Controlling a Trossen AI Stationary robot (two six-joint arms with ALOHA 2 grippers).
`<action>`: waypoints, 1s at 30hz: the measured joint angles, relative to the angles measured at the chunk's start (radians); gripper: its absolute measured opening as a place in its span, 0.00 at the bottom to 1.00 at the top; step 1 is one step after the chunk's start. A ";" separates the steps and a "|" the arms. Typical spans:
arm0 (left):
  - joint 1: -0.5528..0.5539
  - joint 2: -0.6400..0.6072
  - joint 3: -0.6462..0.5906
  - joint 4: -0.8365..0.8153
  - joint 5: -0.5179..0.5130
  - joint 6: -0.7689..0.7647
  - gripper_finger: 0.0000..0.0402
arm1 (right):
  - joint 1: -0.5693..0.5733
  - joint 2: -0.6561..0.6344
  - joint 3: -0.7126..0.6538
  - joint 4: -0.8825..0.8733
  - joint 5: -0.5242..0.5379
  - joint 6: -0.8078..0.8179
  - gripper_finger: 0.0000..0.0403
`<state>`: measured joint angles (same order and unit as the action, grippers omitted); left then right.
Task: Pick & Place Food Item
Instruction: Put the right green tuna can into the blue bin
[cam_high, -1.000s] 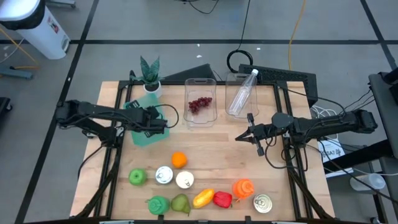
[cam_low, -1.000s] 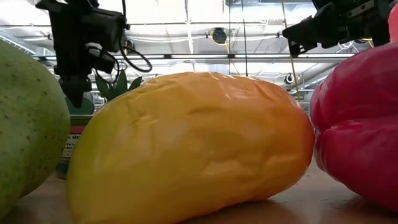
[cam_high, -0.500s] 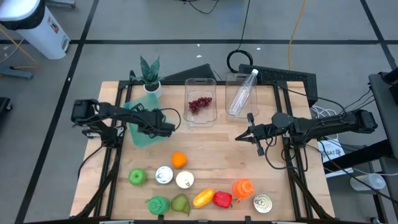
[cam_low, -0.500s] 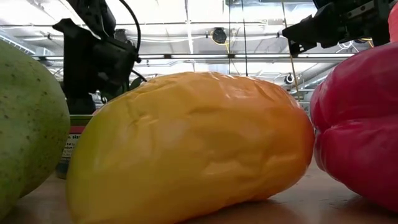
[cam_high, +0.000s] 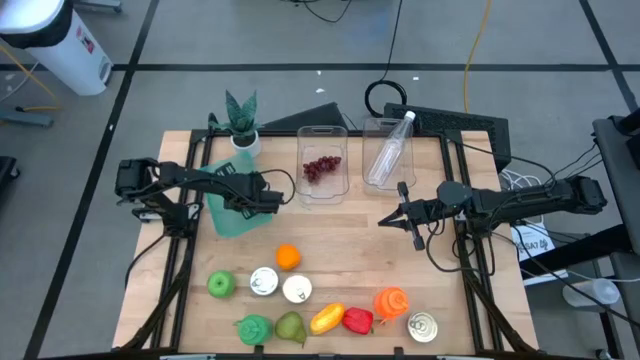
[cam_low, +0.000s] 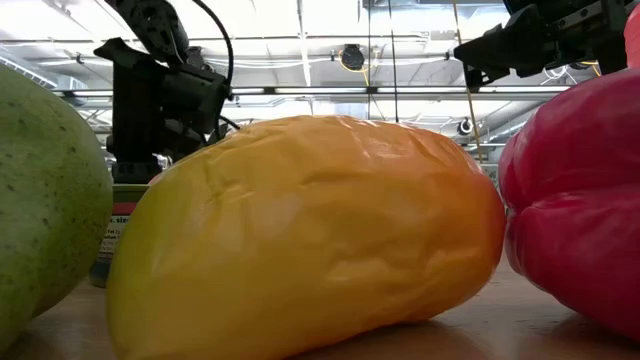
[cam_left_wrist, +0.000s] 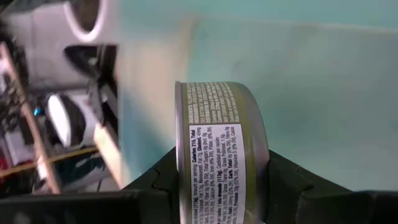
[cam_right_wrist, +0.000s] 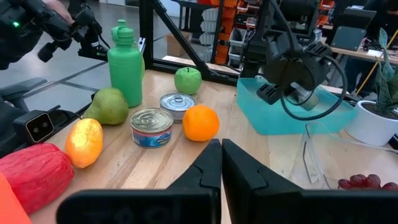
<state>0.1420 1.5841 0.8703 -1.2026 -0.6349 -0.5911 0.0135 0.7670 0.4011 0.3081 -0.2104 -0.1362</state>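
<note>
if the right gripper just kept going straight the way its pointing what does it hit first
Hard to be sure of height, but the shut right gripper points across the table toward the left arm. Its own wrist view lines it up with the orange and, behind it, the teal bin. It may pass above the orange.

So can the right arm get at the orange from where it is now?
Probably yes. The right end effector is shut and empty, hovering over bare wood, and the orange sits apart from the cans with nothing between them. The left end effector, holding a can, is over the teal bin.
</note>
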 joint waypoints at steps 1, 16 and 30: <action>0.008 0.000 0.000 -0.020 -0.010 -0.019 0.36 | 0.000 0.000 0.000 -0.003 0.000 0.001 0.01; 0.094 0.000 -0.068 0.068 0.045 0.021 0.36 | 0.000 0.000 0.000 -0.007 0.000 -0.006 0.01; 0.118 -0.001 -0.068 0.111 0.058 -0.020 0.36 | 0.000 0.000 0.000 -0.006 -0.001 -0.006 0.01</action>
<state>0.2596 1.5832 0.8024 -1.0913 -0.5771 -0.6108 0.0139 0.7670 0.4011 0.3023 -0.2115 -0.1425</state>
